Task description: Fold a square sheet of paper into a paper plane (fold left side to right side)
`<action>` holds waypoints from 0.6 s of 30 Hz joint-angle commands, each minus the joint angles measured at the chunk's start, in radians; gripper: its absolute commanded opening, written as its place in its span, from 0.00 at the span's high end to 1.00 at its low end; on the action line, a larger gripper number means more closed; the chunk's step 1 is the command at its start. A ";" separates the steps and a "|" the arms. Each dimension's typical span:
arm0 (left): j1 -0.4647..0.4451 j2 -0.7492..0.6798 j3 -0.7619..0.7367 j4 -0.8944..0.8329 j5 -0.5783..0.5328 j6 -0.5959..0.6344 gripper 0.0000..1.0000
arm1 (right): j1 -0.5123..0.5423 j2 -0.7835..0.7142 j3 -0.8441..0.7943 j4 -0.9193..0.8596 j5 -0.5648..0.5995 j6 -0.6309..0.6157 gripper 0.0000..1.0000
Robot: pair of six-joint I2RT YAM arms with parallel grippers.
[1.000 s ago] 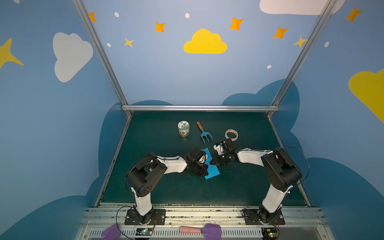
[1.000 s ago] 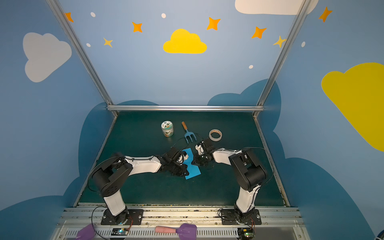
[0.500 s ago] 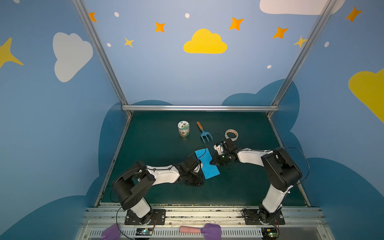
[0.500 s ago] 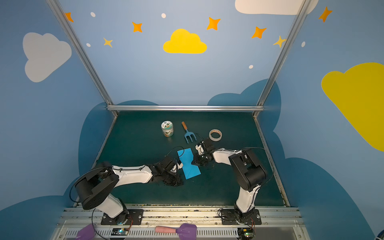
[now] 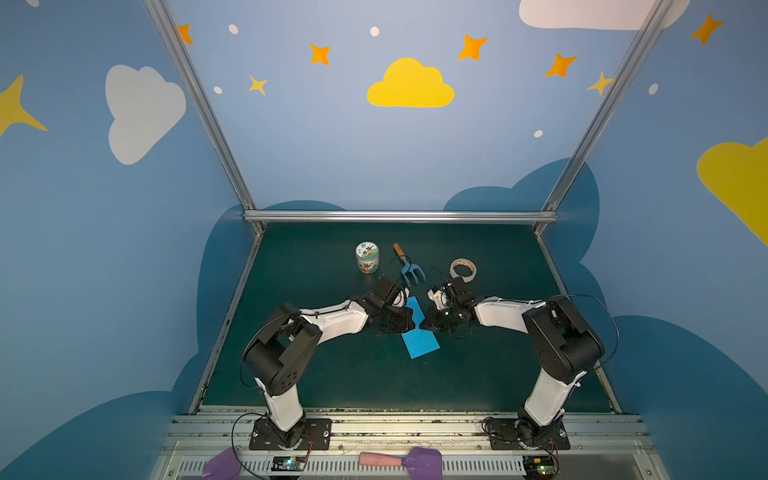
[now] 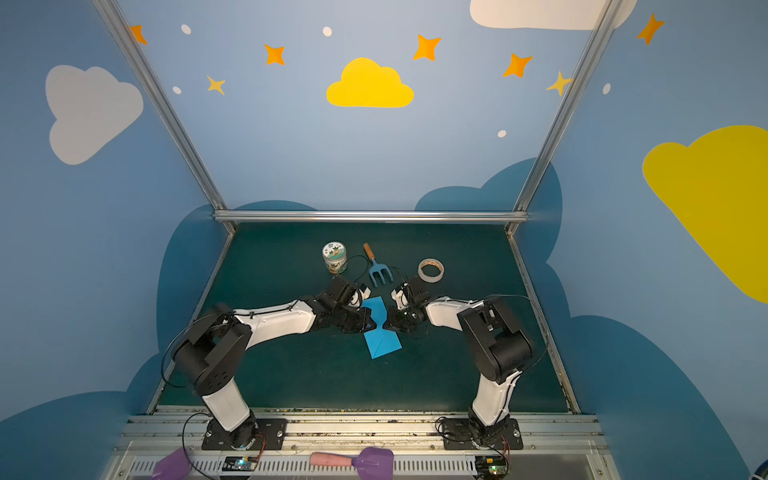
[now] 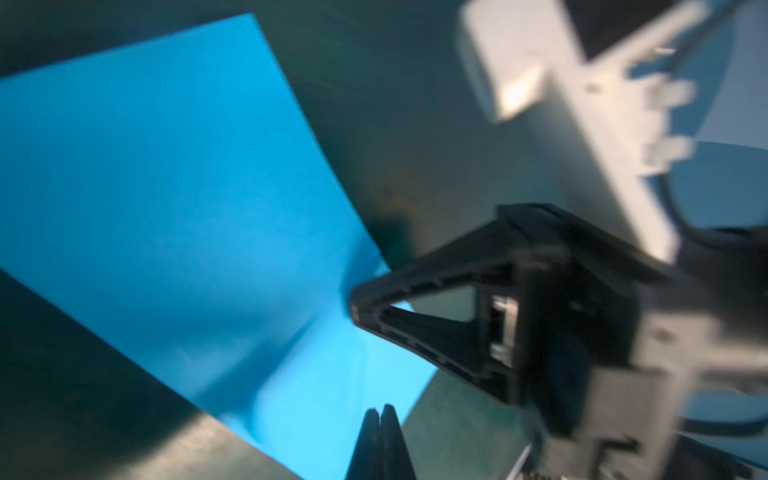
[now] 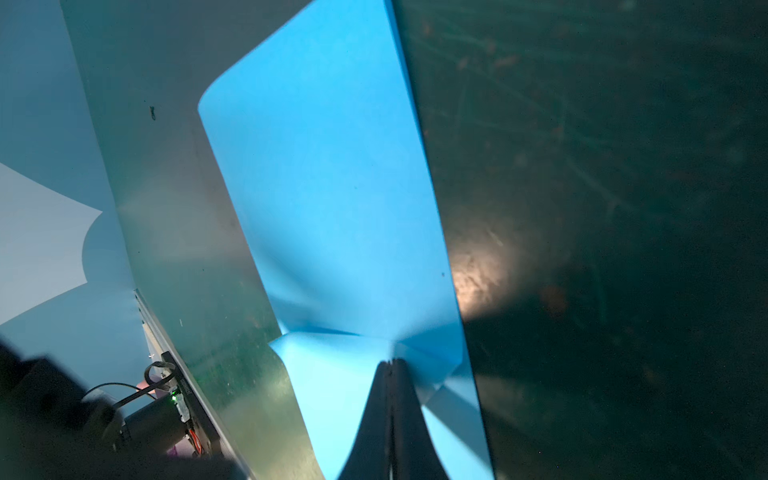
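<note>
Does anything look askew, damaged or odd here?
Yes. The square sheet of paper lies skewed to the edges of the mat and puckers where the shut right gripper presses on it, stray creases fanning from the tip. The left gripper, also shut, sits at the paper's edge. Nothing looks torn or spilled.

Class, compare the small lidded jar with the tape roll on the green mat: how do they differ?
The jar stands upright, left of the blue fork; the tape roll lies flat, right of it. The jar is taller with a patterned lid; the tape roll is an open beige ring. Both are round.
</note>
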 commanded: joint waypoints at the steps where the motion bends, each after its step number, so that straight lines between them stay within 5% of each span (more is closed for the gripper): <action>1: 0.024 0.037 0.027 -0.057 0.016 0.049 0.96 | -0.003 0.055 -0.037 -0.080 0.089 -0.001 1.00; 18: 0.039 0.113 0.001 -0.064 -0.001 0.080 0.96 | -0.014 -0.052 0.043 -0.162 0.025 -0.013 0.98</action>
